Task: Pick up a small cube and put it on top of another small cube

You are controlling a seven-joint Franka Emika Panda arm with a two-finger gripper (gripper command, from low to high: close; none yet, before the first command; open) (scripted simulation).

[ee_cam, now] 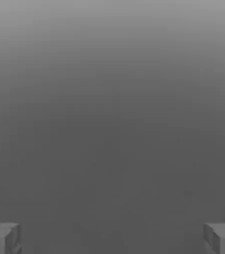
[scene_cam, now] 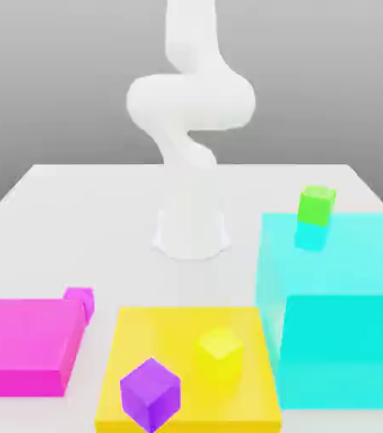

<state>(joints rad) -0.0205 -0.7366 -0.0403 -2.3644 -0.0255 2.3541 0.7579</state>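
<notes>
The small cube [scene_cam: 80, 298] is a tiny magenta-pink cube at the far right corner of the flat magenta block [scene_cam: 27, 344], at the exterior view's left; whether it sits on the block or behind it I cannot tell. Other small cubes stand about: a purple one [scene_cam: 150, 394] and a yellow one [scene_cam: 220, 348] on the flat yellow block [scene_cam: 188, 338], and a green one [scene_cam: 316, 205] on the big cyan block [scene_cam: 347, 287]. In the hand view my gripper [ee_cam: 112, 238] is open, its two grey fingertips [ee_cam: 2, 237] far apart with nothing between them, against plain grey background.
The white arm [scene_cam: 191, 135] rises from its base [scene_cam: 193, 232] at the middle of the white table [scene_cam: 101, 220] and leaves the frame at the top. The tall cyan block stands at the exterior view's right, the coloured blocks line the near edge.
</notes>
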